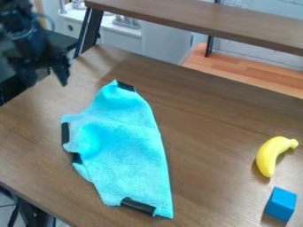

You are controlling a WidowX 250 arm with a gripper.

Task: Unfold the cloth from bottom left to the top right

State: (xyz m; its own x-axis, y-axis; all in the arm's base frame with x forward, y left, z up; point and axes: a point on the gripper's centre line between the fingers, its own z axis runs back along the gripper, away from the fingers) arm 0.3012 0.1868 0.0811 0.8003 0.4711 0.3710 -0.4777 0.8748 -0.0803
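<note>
Hanging beyond the cloth's upper left, well apart from it, the black gripper [45, 80] has its fingers spread, nothing between them. Cloth [133, 148]: bright turquoise, fuzzy texture, lying on the table. Outline irregular: narrow rounded top, long nearly straight right side, pointed lower right corner, uneven left side. Surface rumpled at upper left, flatter toward the bottom. Black strips noted at four places: top [125, 86], left edge (two, close together) and bottom edge.

Table [207, 133]: brown, wood grain, running under the cloth and out past it on the right. Yellow banana [269, 153], curved, well to the right of the cloth; blue block [281, 204] just below the banana, right of the cloth's lower end. Behind the cloth, a raised brown shelf [195, 17] on dark supports. Farther back: a white cabinet [160, 42], a lighter orange-brown wooden surface [254, 71] and a pale brick wall [248, 51].
</note>
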